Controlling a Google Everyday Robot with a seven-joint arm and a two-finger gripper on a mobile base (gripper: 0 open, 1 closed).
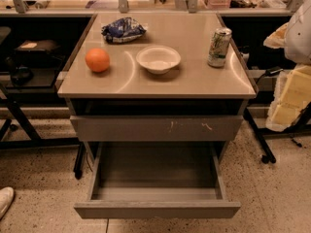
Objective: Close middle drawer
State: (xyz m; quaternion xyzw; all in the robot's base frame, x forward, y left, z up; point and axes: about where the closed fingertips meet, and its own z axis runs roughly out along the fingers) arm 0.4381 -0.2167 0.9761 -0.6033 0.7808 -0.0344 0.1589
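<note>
Your middle drawer (156, 210) is pulled far out toward the near edge, the lowest thing on the grey metal cabinet (73, 89), its plain flat front close to the bottom of the view. Inside you see only bare grey floor and side walls. Right above it sits the upper drawer front (156, 128), sticking out only a little, with pale orange-white scratches right of centre and a dark gap between it and the cabinet top. On the top: an orange (97, 60) at the left, a white bowl (158, 59) upright in the middle, and a tall drink can (219, 47) upright at the right, near the edge. A crumpled blue-and-white bag (123, 30) lies at the far side, behind the orange and bowl. None of these four touch each other. You can see the gripper in this view; it's wide open and holding nothing. At the far right edge there's a white rounded shape (299, 28) and, below it, pale yellow blocks (291, 98); these are the gripper and its fingers. The speckled floor (277, 193) runs around the cabinet, and the toe of a white shoe (5, 200) pokes in at the near left.
</note>
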